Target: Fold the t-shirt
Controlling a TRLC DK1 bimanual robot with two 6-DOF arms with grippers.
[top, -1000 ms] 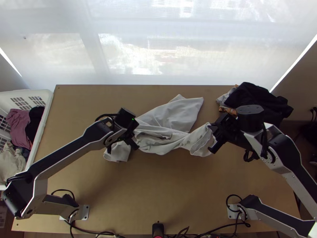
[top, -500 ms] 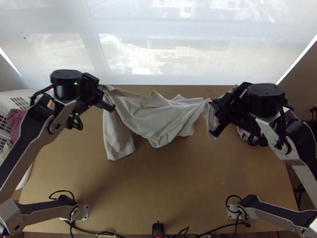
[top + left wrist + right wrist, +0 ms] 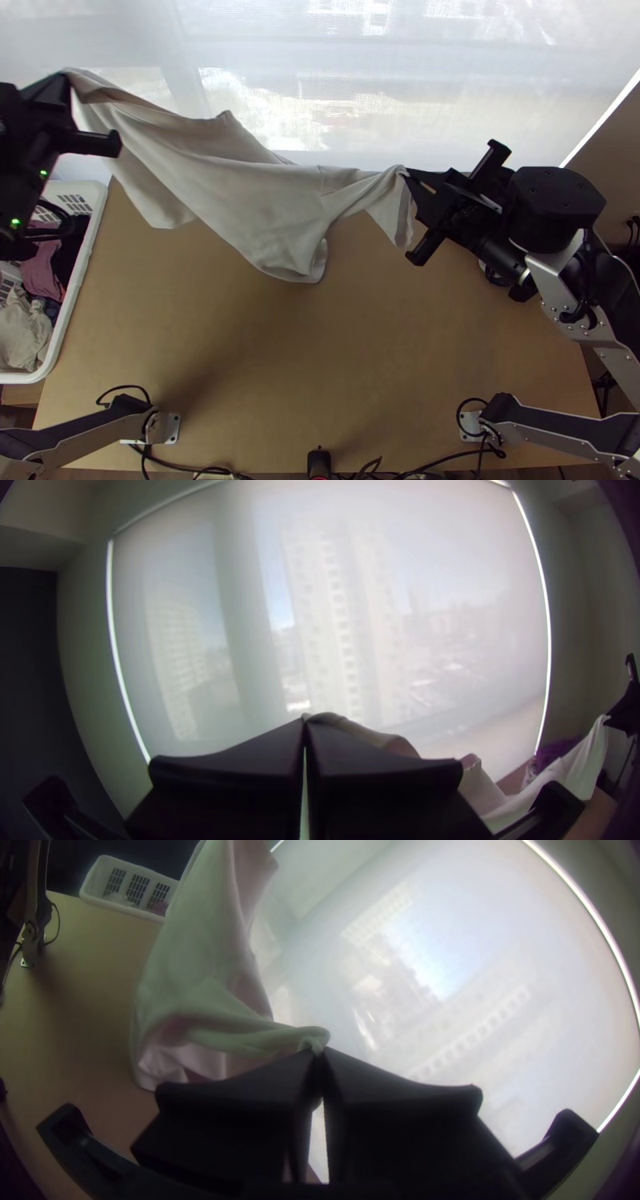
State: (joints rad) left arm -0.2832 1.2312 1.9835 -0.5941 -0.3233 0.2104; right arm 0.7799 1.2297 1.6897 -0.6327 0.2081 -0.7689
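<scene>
The left gripper is pinching one end of a pale, off-white cloth t-shirt between its closed fingers, and the right gripper is pinching the other end in the same way. The t-shirt is hanging between both grippers, sagging in loose folds. A white plastic basket is standing nearer to the left gripper.

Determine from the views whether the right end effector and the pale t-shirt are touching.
Touching. The right wrist view shows it: the right end effector pinches a bunched bit of the pale t-shirt between its fingertips.
</scene>
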